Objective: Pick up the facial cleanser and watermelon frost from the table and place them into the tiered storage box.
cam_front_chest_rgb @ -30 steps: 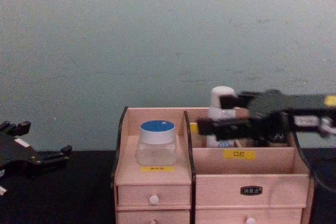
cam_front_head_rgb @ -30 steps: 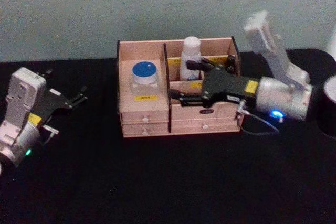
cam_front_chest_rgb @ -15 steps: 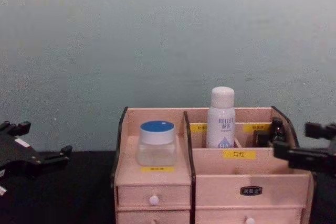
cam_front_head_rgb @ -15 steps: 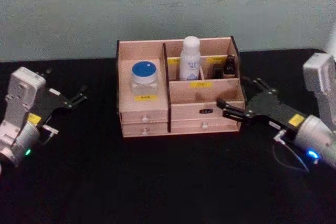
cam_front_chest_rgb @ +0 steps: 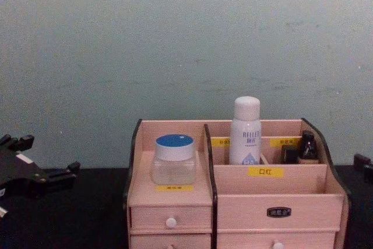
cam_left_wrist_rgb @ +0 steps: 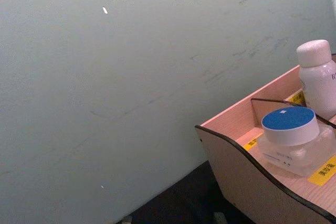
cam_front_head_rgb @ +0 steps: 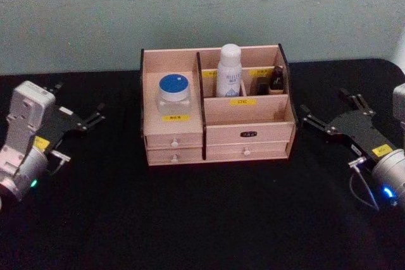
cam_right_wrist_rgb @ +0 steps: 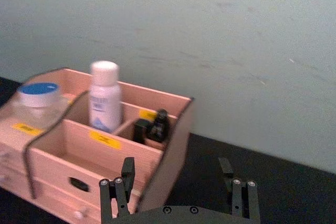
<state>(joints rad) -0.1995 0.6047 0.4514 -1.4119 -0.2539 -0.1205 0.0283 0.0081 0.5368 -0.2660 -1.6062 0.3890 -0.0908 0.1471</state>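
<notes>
Blue-lettered white facial cleanser (cam_front_head_rgb: 230, 71)

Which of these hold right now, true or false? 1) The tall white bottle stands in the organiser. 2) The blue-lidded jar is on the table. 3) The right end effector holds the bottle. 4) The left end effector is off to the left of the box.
1) True: the tall slim white plastic bottle stands upright in a rear compartment of the light wooden tiered organiser.
2) False: the squat frosted jar with the blue lid sits on the organiser's left tier.
3) False: the right end effector is open and empty, right of the box.
4) True: the left end effector is there, open.
</notes>
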